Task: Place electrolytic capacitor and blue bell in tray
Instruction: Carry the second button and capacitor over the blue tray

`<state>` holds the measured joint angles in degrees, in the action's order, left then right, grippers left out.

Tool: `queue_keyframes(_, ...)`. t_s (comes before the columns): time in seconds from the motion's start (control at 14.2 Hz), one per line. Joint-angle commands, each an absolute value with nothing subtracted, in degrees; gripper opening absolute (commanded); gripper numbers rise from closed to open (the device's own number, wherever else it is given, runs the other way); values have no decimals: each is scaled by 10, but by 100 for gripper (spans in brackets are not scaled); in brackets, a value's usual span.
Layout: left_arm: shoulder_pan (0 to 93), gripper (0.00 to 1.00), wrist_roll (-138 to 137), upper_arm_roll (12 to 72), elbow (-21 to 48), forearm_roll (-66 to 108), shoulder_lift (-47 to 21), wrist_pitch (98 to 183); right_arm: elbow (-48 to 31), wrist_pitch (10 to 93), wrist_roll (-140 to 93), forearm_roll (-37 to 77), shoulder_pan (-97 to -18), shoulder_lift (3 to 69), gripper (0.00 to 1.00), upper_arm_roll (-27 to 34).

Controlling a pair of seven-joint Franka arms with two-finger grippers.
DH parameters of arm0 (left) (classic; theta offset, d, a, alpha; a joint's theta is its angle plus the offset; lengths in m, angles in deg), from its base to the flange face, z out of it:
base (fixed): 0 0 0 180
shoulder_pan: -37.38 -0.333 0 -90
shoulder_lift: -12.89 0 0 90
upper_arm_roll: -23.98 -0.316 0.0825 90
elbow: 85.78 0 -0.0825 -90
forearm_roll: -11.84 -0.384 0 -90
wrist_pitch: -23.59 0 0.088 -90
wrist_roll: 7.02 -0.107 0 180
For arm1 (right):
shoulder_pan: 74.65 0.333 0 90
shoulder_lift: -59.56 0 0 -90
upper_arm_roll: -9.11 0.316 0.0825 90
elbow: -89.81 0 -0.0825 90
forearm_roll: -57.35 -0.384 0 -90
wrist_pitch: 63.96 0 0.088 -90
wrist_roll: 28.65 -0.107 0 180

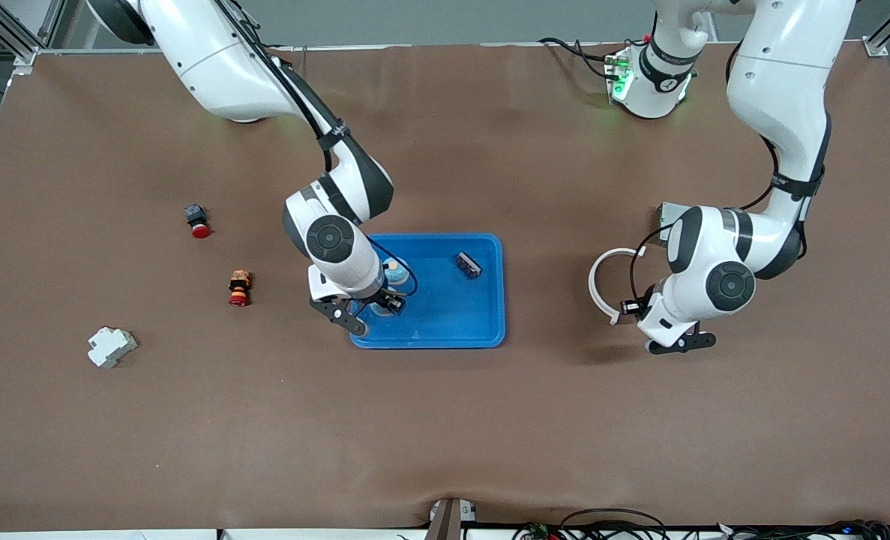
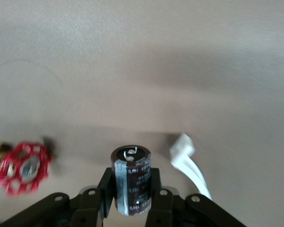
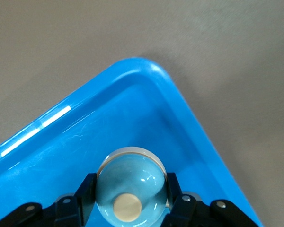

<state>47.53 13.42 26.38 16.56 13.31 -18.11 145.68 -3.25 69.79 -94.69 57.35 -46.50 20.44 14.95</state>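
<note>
My right gripper point(image 3: 130, 191) is shut on the blue bell point(image 3: 130, 187), a pale-blue dome with a tan button. It holds the bell over the floor of the bright-blue tray point(image 3: 47, 142), close to a rounded corner. In the front view the bell's dome point(image 1: 395, 271) shows beside the right wrist, inside the tray point(image 1: 482, 330). My left gripper point(image 2: 131, 191) is shut on the electrolytic capacitor point(image 2: 132, 182), a dark-brown can with a grey stripe. This gripper point(image 1: 673, 341) is over the brown mat toward the left arm's end of the table, apart from the tray.
A small dark part point(image 1: 468, 264) lies in the tray. A white ring point(image 1: 600, 289) sits beside the left gripper. A red handwheel point(image 2: 22, 168) shows in the left wrist view. A red button point(image 1: 197, 223), an orange-black-and-red thing point(image 1: 239, 289) and a white block point(image 1: 111, 346) lie toward the right arm's end.
</note>
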Motion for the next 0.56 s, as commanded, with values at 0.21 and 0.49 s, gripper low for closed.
queue_keyframes(0.21,499,10,293,313,49,143,-168,1338,-11,716,-968,576,-451,176,0,142)
queue_keyframes(0.49,556,10,443,322,4,141,-187,1338,-11,735,-982,577,-442,163,0,139)
